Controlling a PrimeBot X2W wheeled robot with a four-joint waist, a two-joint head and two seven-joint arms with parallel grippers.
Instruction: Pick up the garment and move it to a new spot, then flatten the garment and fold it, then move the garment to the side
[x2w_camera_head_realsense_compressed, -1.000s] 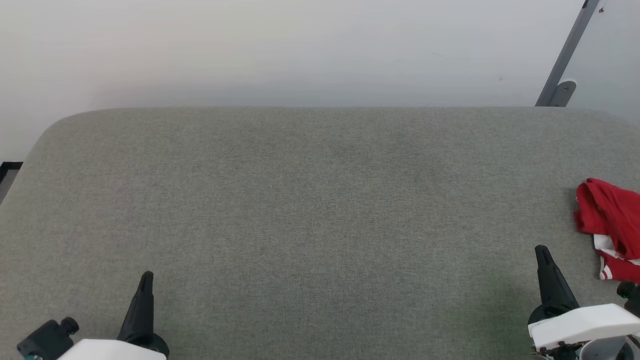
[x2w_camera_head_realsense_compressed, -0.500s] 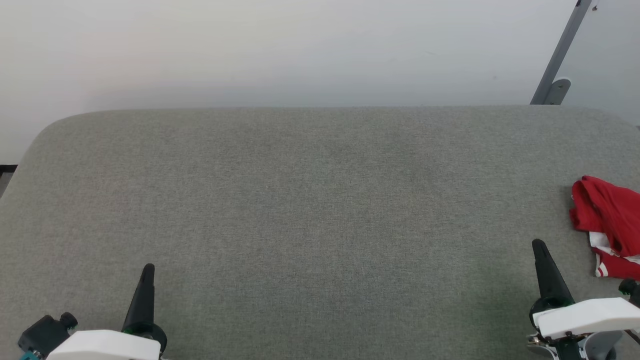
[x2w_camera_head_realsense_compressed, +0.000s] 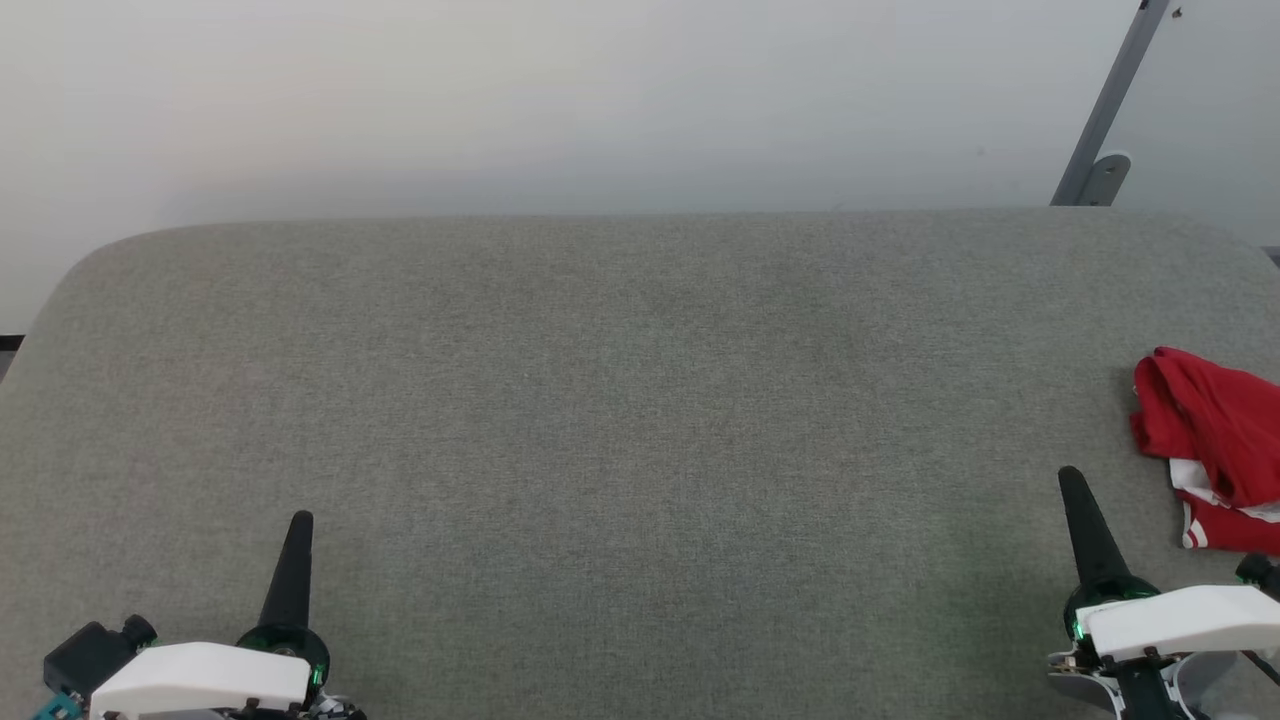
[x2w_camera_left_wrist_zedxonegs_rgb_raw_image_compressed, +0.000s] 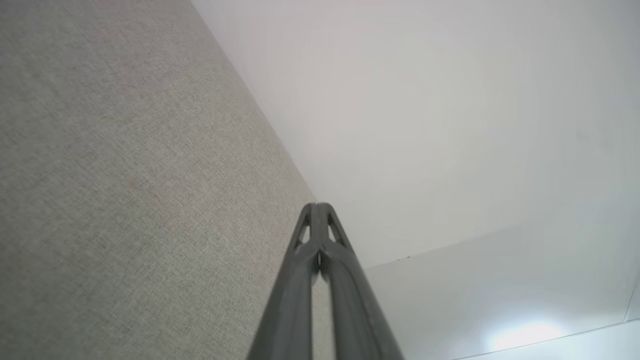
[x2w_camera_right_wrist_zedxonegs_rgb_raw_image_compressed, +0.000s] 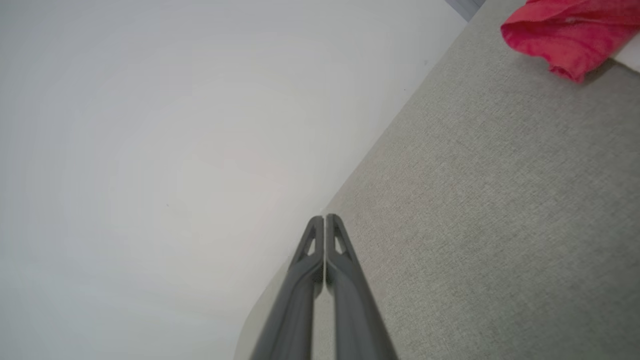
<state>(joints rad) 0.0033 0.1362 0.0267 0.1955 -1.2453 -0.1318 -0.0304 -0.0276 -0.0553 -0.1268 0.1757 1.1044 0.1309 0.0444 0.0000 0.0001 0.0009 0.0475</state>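
Head view, table: a grey fabric-covered table (x2w_camera_head_realsense_compressed: 640, 400) with rounded far corners spans the picture, with a pale wall (x2w_camera_head_realsense_compressed: 600, 100) behind it.
Head view, garment: the red garment (x2w_camera_head_realsense_compressed: 1205, 430) lies crumpled on the table at the right edge and is partly cut off there. A white patch with red stripe trim shows on its near side.
Head view, left claw: the left claw (x2w_camera_head_realsense_compressed: 299, 524) is at the lower left over the table. Its dark fingers point toward the wall and read as one spike.
Head view, right claw: the right claw (x2w_camera_head_realsense_compressed: 1072, 480) is at the lower right, near the garment but apart from it. The garment lies off to its right and slightly farther away.
Left wrist view: the left claw's fingers (x2w_camera_left_wrist_zedxonegs_rgb_raw_image_compressed: 300, 280) are pressed together at the tips, with nothing between them. The table cloth is on one side and the wall on the other.
Right wrist view: the right claw's fingers (x2w_camera_right_wrist_zedxonegs_rgb_raw_image_compressed: 350, 280) meet tip to tip with only a hairline slit, and they hold nothing. The garment sits in the top right corner on the table, clear of the tips.
Background: a grey metal strut (x2w_camera_head_realsense_compressed: 1105, 110) leans up the wall at the upper right, with a bracket at its foot.
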